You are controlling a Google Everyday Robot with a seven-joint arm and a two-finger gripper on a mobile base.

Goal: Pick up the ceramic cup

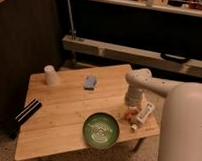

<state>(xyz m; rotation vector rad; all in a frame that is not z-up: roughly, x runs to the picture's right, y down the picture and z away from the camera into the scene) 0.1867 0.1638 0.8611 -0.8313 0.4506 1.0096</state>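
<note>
- Camera view is showing the ceramic cup [51, 75] sitting near the far-left corner of the table [68, 109].
- Gripper [135, 116] is hanging low by the right edge, beside the green bowl [101, 130]; its grip cannot be told.

Dim warm light, dark backdrop, shadow under the table [63, 111], hand [132, 114] dimly lit low over its edge

Left of the gripper [130, 114] at the light wooden table's [68, 106] edge, free board ran past a small blue object [90, 82] to the off-white ceramic cup [51, 75].
</note>
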